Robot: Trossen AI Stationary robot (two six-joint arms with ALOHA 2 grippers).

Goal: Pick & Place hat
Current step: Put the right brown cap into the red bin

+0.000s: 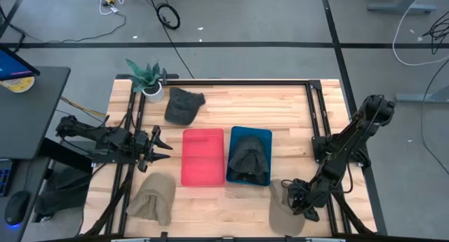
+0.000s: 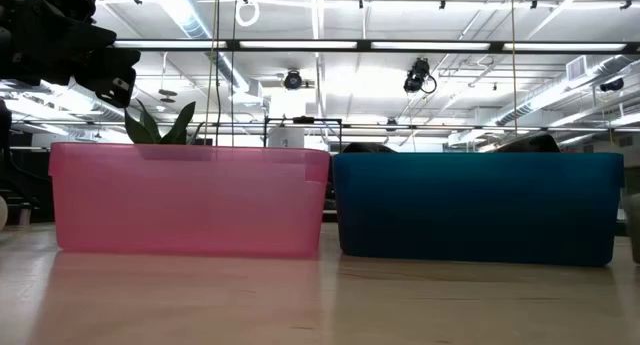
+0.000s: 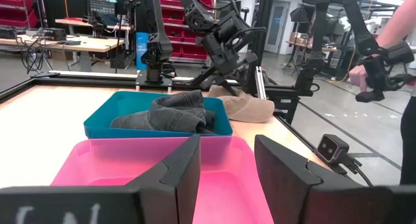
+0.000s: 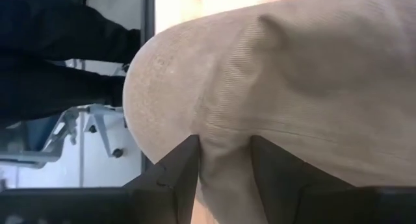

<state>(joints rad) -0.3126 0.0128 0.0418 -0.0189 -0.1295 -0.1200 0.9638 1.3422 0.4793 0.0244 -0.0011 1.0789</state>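
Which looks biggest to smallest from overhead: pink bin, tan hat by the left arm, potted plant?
1. Pink bin, clearly largest.
2. Tan hat near the left arm, somewhat smaller.
3. Potted plant, smallest, though its leaves spread beyond its white pot.

From table height I see a pink bin (image 2: 188, 200) and a blue bin (image 2: 476, 207) standing side by side on the wooden surface (image 2: 320, 300), nearly touching. Green plant leaves (image 2: 160, 125) rise behind the pink bin. Part of my dark arm (image 2: 65, 40) hangs in the upper corner above it.
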